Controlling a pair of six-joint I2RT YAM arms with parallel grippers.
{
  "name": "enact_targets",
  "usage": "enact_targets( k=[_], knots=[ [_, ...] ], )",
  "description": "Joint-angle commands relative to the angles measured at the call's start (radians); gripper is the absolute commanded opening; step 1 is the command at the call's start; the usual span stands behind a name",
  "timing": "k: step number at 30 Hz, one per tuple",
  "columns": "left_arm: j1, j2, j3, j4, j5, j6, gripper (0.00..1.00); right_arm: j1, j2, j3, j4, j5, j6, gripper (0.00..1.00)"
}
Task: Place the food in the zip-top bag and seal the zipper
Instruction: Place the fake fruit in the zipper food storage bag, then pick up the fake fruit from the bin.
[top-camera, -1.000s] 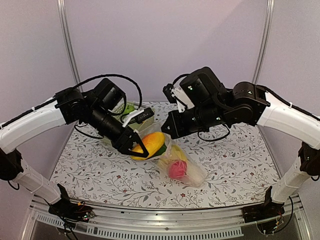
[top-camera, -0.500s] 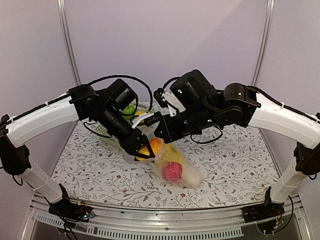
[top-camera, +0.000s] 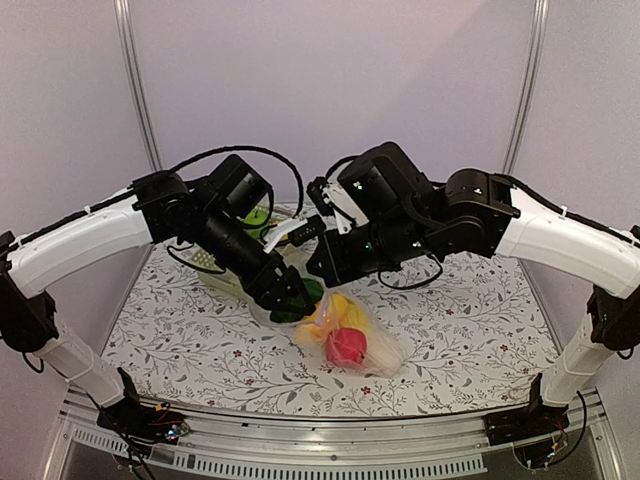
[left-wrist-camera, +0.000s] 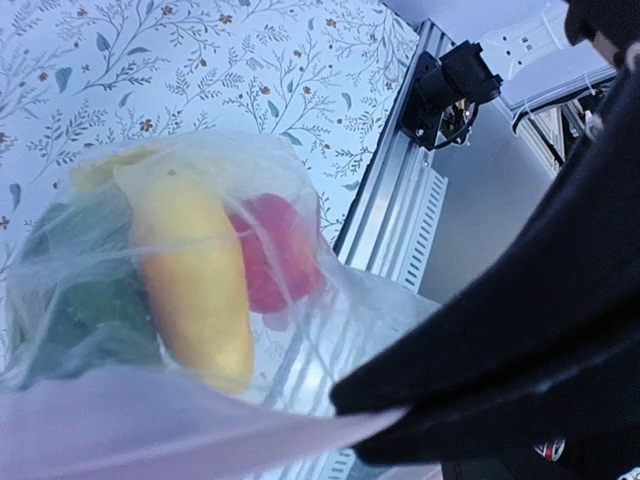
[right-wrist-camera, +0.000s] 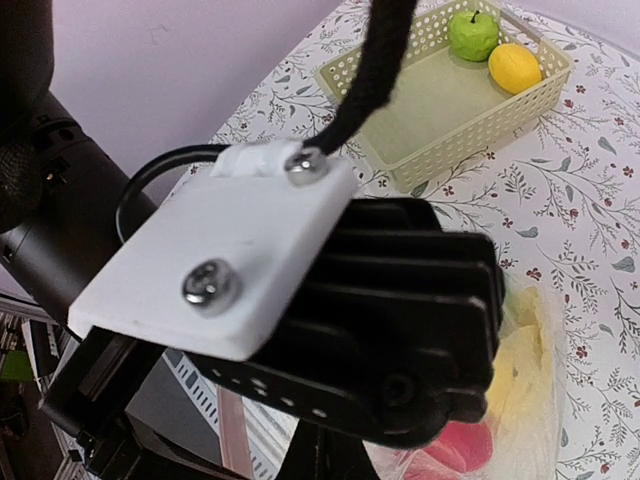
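Note:
The zip-top bag (top-camera: 378, 352) lies mouth-up between both arms, its mouth open. Inside it are a long yellow-orange fruit (left-wrist-camera: 195, 280), a red round fruit (top-camera: 345, 346) and a dark green vegetable (left-wrist-camera: 80, 310). My left gripper (top-camera: 288, 300) is at the bag's mouth, open and holding nothing; one dark finger (left-wrist-camera: 500, 350) shows beside the plastic. My right gripper (top-camera: 319, 270) is shut on the bag's upper mouth edge, though in its wrist view the left arm hides its fingers. I cannot make out the zipper. A green apple (right-wrist-camera: 472, 33) and a small yellow fruit (right-wrist-camera: 515, 67) are in the basket.
A pale green lattice basket (right-wrist-camera: 440, 120) stands at the back left of the flowered table, behind the left arm. The left arm's black wrist body (right-wrist-camera: 380, 330) fills the right wrist view. The table's metal front rail (left-wrist-camera: 400, 210) runs close to the bag.
The left gripper carried the yellow-orange fruit to the bag's mouth and let it go; the fruit now lies inside the bag. Both grippers shifted slightly toward each other.

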Motion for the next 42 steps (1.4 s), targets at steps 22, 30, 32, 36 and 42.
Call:
enact_targets(
  k=[22,30,32,36,42],
  knots=[
    [0.267,-0.357,-0.196,0.27,-0.331,-0.278,0.96,0.007,-0.147,-0.143,0.092,0.198,0.066,0.0],
    [0.463,-0.149,-0.242,0.435,-0.408,-0.378,0.95,0.008,-0.176,-0.169,0.089,0.24,0.087,0.0],
    [0.492,-0.073,-0.225,0.47,-0.418,-0.388,0.92,0.008,-0.18,-0.176,0.089,0.248,0.098,0.0],
    [0.533,0.089,-0.157,0.497,-0.483,-0.407,0.84,0.007,-0.18,-0.178,0.089,0.256,0.104,0.0],
    [0.546,0.307,-0.037,0.525,-0.591,-0.381,0.79,-0.001,-0.177,-0.166,0.085,0.26,0.099,0.0]
  ],
)
